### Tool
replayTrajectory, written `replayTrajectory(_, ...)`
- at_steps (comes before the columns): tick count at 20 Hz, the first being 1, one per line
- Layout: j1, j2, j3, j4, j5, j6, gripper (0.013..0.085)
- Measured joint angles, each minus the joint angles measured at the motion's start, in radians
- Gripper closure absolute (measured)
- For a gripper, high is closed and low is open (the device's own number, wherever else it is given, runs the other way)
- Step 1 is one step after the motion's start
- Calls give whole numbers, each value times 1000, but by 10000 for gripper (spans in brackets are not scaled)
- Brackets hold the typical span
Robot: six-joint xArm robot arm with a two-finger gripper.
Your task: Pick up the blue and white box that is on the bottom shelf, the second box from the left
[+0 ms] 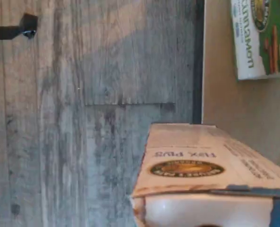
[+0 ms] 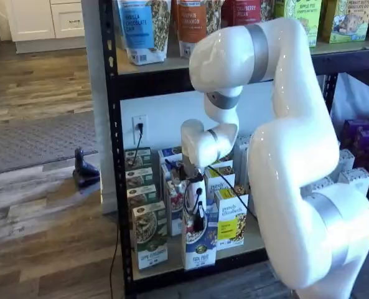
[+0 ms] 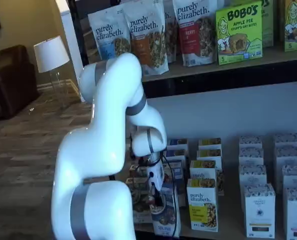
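The blue and white box [image 2: 200,244] stands at the front of the bottom shelf [image 2: 172,266], a little forward of its row in both shelf views. My gripper [image 2: 196,215] comes down onto its top, and the black fingers are shut on the box [image 3: 166,216]. The gripper [image 3: 156,192] shows the same hold from the other side. In the wrist view the box's cream top panel [image 1: 201,161] fills the near part, over the tan shelf board [image 1: 243,104]. Whether the box's base rests on the board I cannot tell.
A green-and-white carton [image 2: 150,233] stands just left of the held box and shows in the wrist view [image 1: 260,38]. Yellow-and-white cartons [image 2: 231,224] stand to its right. More blue and white boxes sit behind it. Granola bags [image 3: 148,35] fill the shelf above. Wood floor [image 1: 83,118] lies below.
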Motion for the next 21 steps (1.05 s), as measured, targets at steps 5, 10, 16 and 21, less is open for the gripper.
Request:
replayTrajectory(5, -1, -95, 116, -1, -34, 0, 490)
replayTrajectory(10, 17, -209, 216, 29, -17, -9, 490)
replayTrajectory(16, 47, -362, 360, -8, -38, 53, 490)
replayTrajectory(21, 68, -480, 443, 41, -24, 29, 490)
